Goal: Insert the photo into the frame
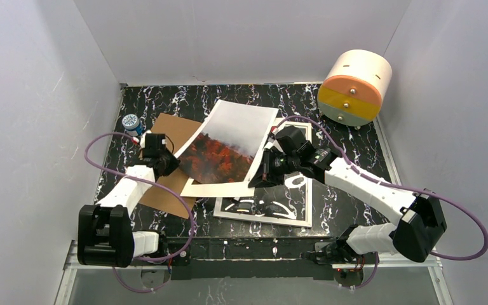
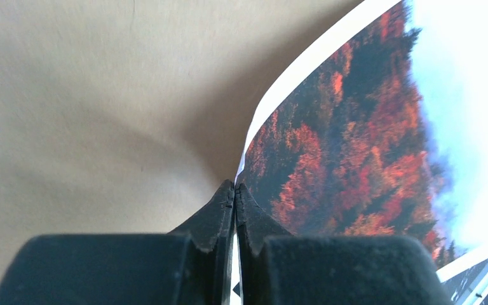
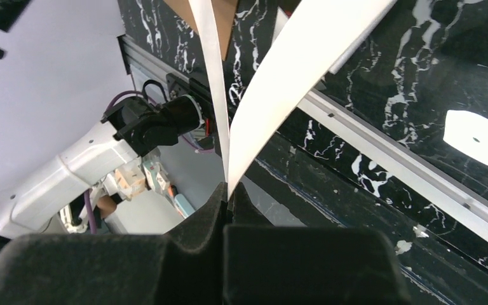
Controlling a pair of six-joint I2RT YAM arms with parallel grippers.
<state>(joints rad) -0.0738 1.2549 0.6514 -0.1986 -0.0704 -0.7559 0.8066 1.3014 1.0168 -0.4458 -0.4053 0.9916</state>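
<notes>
The photo (image 1: 229, 143), red-orange forest under white mist, hangs curved above the table, held at its left edge. My left gripper (image 1: 176, 162) is shut on its left edge; the left wrist view shows the jaws (image 2: 235, 185) pinching the white border beside the forest print (image 2: 356, 140). My right gripper (image 1: 258, 175) is shut on a separate cream mat border; the right wrist view shows the jaws (image 3: 227, 194) closed on the mat border. The frame (image 1: 292, 219) lies flat on the table, below and in front of the photo; its white rim (image 3: 406, 168) runs under the right gripper.
A brown backing board (image 1: 171, 187) lies flat under the left arm, also in the left wrist view (image 2: 101, 95). A white-and-orange drum (image 1: 354, 87) stands at the back right. A small bottle (image 1: 131, 122) stands at the back left. White walls enclose the table.
</notes>
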